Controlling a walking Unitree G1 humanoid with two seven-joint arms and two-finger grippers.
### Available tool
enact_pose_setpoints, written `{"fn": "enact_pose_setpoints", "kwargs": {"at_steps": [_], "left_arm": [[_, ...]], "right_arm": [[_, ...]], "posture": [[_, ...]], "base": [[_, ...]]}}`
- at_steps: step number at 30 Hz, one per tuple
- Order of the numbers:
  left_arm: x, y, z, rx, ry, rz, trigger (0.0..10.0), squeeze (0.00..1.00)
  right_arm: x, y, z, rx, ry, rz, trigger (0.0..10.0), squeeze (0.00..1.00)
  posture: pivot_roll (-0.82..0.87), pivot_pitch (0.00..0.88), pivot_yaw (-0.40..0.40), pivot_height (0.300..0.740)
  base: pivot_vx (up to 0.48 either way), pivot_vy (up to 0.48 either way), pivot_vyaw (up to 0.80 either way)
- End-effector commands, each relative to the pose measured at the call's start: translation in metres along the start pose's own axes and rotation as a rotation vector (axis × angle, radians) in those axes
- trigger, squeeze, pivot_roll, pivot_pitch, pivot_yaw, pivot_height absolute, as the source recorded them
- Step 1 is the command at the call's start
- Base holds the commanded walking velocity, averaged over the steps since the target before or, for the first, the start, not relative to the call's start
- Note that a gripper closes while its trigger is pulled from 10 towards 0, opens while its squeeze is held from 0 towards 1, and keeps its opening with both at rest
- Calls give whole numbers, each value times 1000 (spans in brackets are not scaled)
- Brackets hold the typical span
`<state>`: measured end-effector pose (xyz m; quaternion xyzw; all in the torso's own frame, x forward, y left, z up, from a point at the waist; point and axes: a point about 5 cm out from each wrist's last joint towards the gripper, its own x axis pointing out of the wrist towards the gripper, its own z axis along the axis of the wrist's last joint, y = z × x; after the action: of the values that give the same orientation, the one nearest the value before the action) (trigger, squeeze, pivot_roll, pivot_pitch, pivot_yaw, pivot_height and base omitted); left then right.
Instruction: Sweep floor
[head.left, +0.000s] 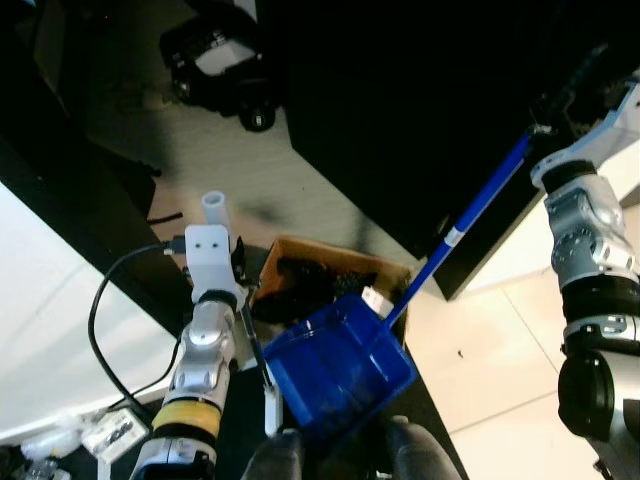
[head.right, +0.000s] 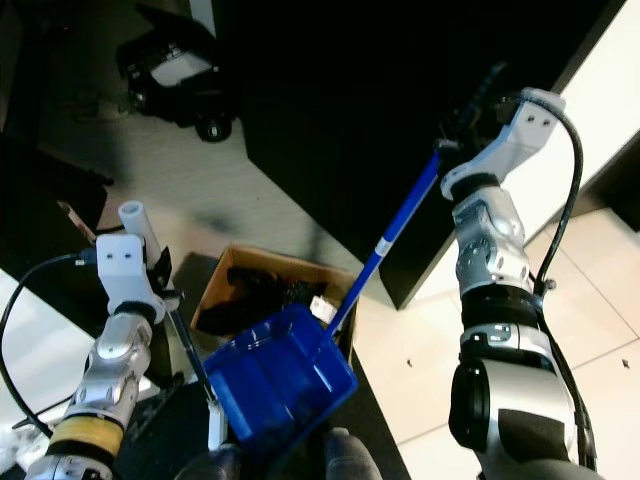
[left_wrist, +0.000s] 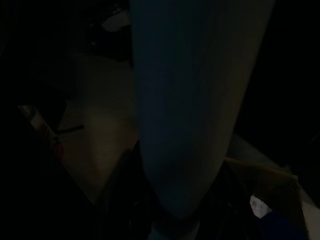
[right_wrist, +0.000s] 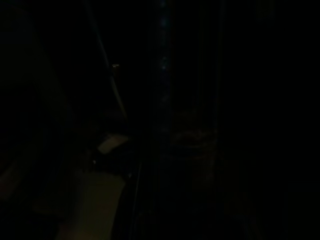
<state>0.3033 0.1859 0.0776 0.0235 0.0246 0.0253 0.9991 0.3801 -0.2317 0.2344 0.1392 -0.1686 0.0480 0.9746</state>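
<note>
grey floor (head.left: 250, 190), dustpan handle (head.left: 470, 215) slanting up-right

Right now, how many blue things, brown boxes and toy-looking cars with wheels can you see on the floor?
Blue dustpan with its long blue handle: 1
Brown cardboard box with dark stuff inside: 1
Black wheeled machine: 1
Total: 3
</note>
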Motion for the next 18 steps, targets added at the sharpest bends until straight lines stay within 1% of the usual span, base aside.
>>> {"fn": "enact_pose_setpoints", "kwargs": {"at_steps": [1, 5, 14, 16, 18], "left_arm": [[2, -1, 3, 13, -15, -14, 10000, 0], [2, -2, 4, 12, -17, -16, 10000, 0], [-1, 1, 3, 14, -21, -15, 10000, 0], [-1, 1, 3, 14, -21, -15, 10000, 0], [-1, 1, 3, 15, -21, -15, 10000, 0]], "right_arm": [[-2, -3, 6, 39, -29, -13, 10000, 0], [-4, -3, 4, 43, -10, -12, 10000, 0], [-12, 4, -2, 37, 61, 7, 10000, 0], [-12, 4, -2, 37, 61, 7, 10000, 0], [-14, 6, -6, 18, 95, 18, 10000, 0]], "posture": [[-11, 92, -3, 740], [-9, 90, -3, 740], [-8, 93, -5, 740], [-8, 93, -5, 740], [-7, 93, -5, 740]], "base": [[0, 0, 0], [0, 0, 0], [-249, 0, 0], [-247, 0, 0], [-247, 0, 0]]}}
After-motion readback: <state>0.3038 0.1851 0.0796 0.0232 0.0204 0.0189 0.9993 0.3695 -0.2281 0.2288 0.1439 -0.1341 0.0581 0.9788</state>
